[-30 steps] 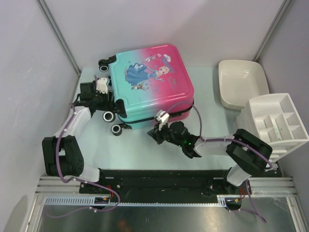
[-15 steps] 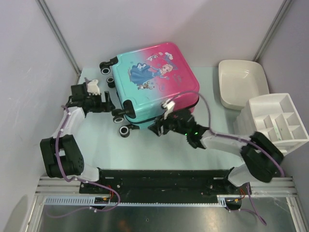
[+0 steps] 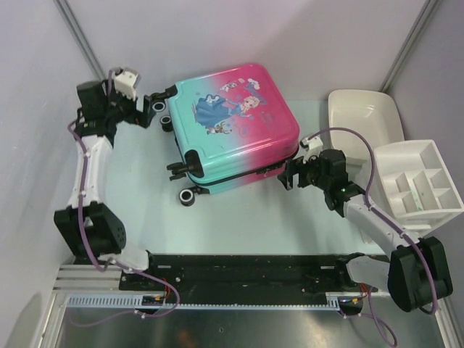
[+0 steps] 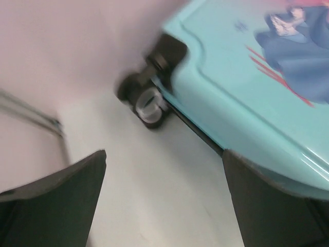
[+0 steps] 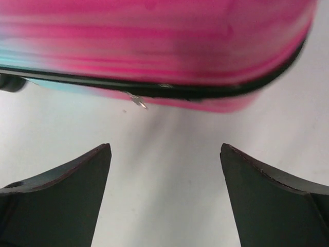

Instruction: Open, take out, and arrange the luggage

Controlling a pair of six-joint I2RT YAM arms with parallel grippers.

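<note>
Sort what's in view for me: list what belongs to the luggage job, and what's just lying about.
Belongs to the job:
- luggage, closed, lying flat on the table
- left hand, open, beside its teal end
- right hand, open, beside its pink end

Just lying about:
- white tub
- white compartment organiser

**No legible writing in view**

The suitcase [image 3: 232, 123] carries a cartoon princess print [image 3: 217, 109] on its lid. The small marks around the figure are too fine to read as letters. No label, brand or number can be read on the white tub [image 3: 362, 123] or the compartment organiser [image 3: 378, 172].
</note>
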